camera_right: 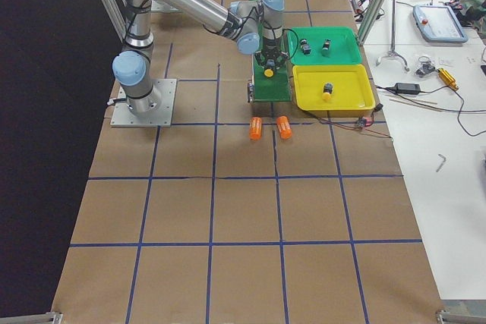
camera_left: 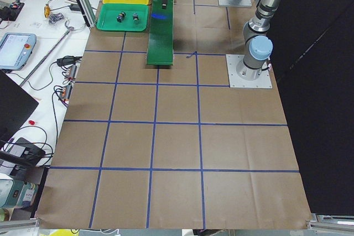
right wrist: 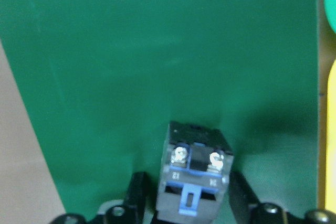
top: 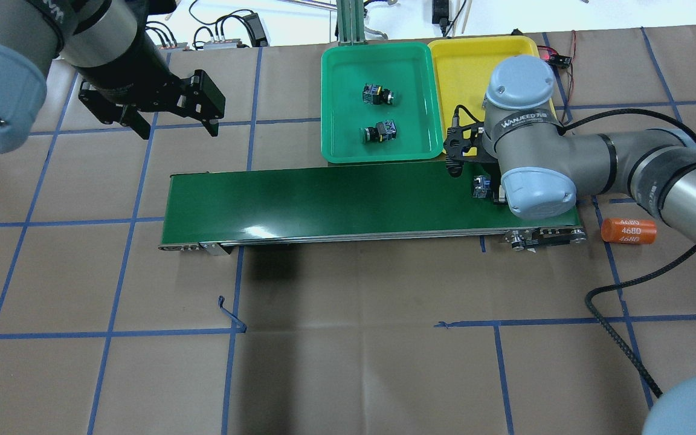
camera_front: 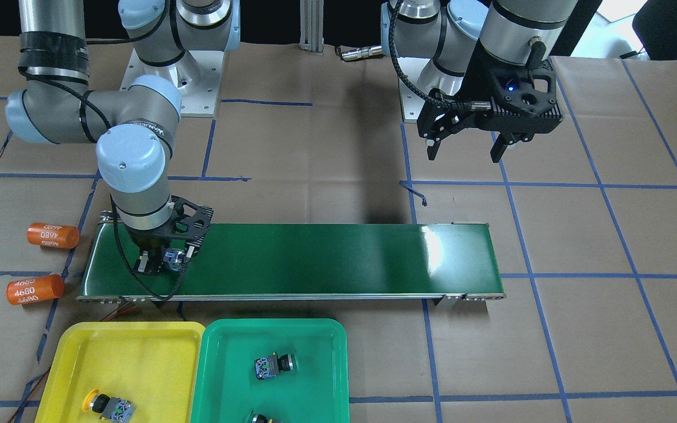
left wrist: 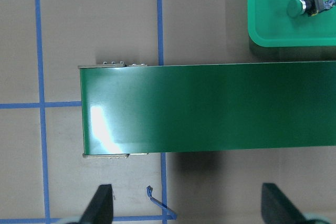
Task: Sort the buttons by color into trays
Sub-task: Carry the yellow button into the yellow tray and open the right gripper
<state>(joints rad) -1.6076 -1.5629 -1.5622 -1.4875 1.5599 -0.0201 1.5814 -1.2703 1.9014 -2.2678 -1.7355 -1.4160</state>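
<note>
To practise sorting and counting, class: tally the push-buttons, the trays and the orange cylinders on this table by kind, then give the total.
push-buttons: 4
trays: 2
orange "4680" cylinders: 2
Total: 8

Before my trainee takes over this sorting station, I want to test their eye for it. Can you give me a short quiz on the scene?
1. True or false: the green tray holds two buttons.
2. Which gripper's jaws flank the button on the conveyor belt? A left, B right, C neither.
3. Fill in: the yellow tray holds ___ button.
Key: 1 true; 2 B, the right gripper; 3 one.
</note>
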